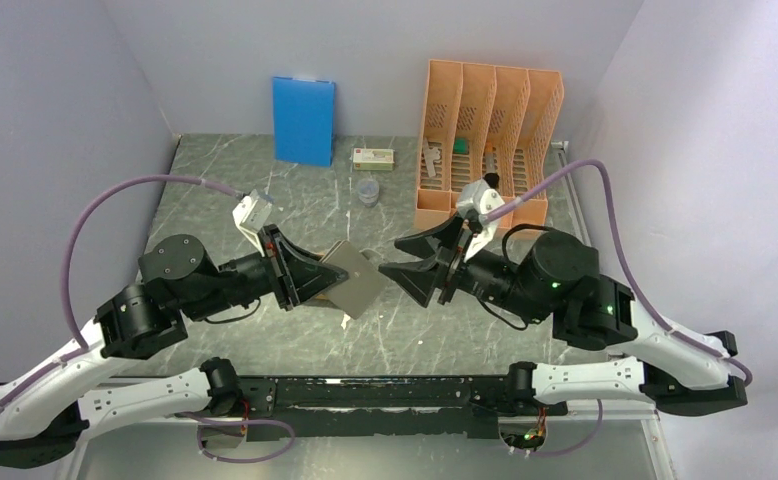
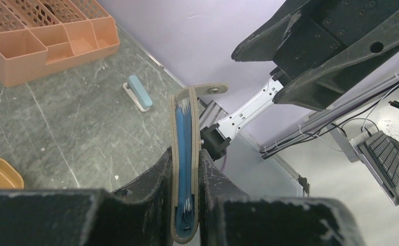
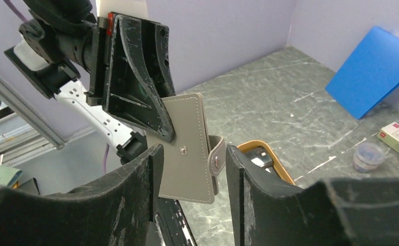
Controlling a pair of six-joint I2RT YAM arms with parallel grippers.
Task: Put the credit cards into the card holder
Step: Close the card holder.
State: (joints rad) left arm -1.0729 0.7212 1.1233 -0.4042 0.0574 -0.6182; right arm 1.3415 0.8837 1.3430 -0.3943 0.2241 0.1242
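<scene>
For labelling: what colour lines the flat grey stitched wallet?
Blue inside the wallet; best in left wrist view.

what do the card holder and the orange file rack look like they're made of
The card holder looks like matte grey-taupe leather or faux leather: there is stitching along its edge and a small metal-looking snap on the strap. Its inner pockets look like glossy pale blue plastic or coated fabric; which one is unclear. The orange file rack looks like matte moulded plastic, with uniform colour and slotted walls.
</scene>
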